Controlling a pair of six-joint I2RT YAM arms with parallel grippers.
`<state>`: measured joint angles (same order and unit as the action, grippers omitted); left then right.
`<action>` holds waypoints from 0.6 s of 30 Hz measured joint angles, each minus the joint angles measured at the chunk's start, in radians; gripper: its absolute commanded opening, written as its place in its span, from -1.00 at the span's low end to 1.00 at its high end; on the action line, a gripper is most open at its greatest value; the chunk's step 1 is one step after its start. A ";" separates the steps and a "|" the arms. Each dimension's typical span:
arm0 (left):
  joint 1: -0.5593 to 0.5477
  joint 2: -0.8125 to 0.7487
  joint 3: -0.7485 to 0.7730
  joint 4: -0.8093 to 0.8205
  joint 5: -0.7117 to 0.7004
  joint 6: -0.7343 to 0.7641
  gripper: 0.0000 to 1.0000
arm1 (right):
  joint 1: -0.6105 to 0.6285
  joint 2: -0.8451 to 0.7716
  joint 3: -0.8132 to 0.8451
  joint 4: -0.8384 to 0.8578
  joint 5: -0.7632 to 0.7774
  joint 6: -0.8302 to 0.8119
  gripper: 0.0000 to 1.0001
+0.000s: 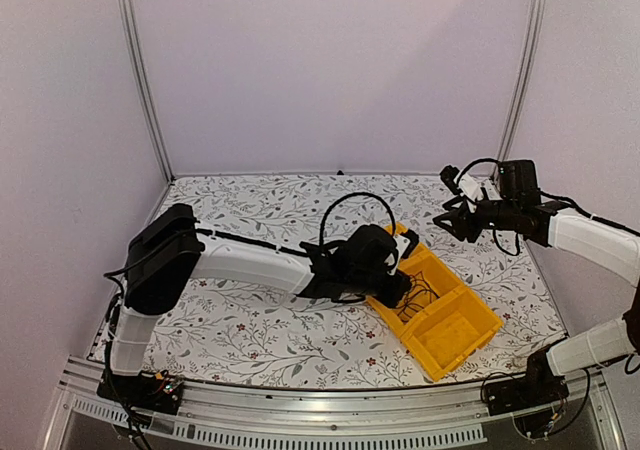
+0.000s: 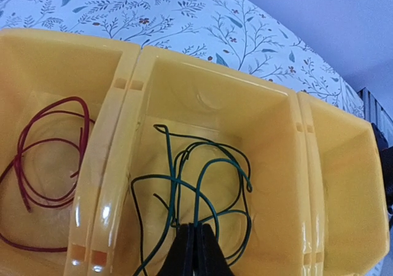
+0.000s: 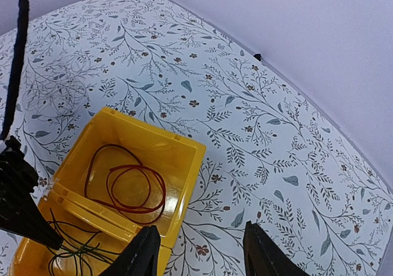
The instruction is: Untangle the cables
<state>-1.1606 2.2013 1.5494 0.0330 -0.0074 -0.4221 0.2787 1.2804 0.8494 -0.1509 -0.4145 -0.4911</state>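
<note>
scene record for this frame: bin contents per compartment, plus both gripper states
bin: yellow three-compartment bin on a floral-print table
far compartment: red cable, coiled, alone
middle compartment: green cable, in loose overlapping loops
near compartment: near compartment looks empty
left gripper: left gripper is down in the middle compartment, shut, apparently pinching the green cable
right gripper: right gripper is open, holds nothing, and is raised over the table beside the bin
cables: separated, one per compartment

A green cable (image 2: 174,179) lies looped in the middle compartment of the yellow bin (image 2: 215,98), and a red cable (image 2: 61,100) in the compartment at left. At bottom centre, the left gripper (image 2: 195,228) has its jaws pressed together among the green strands.
</note>
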 measured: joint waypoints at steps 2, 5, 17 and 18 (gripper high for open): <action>0.000 -0.002 0.000 -0.011 -0.017 0.010 -0.48 | 0.000 0.000 0.000 -0.002 -0.007 -0.001 0.01; 0.003 -0.017 0.000 -0.055 -0.040 0.024 -0.11 | 0.000 0.000 0.000 -0.005 -0.013 -0.003 0.01; 0.033 -0.270 -0.053 -0.226 -0.105 0.108 0.43 | 0.000 0.002 0.000 -0.006 -0.026 -0.007 0.01; 0.040 -0.311 -0.079 -0.238 -0.113 0.111 0.43 | 0.000 0.003 0.000 -0.006 -0.026 -0.007 0.01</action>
<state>-1.1202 1.8908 1.4704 -0.2054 -0.1200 -0.3115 0.2787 1.2831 0.8494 -0.1574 -0.4400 -0.4980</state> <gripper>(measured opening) 0.703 0.504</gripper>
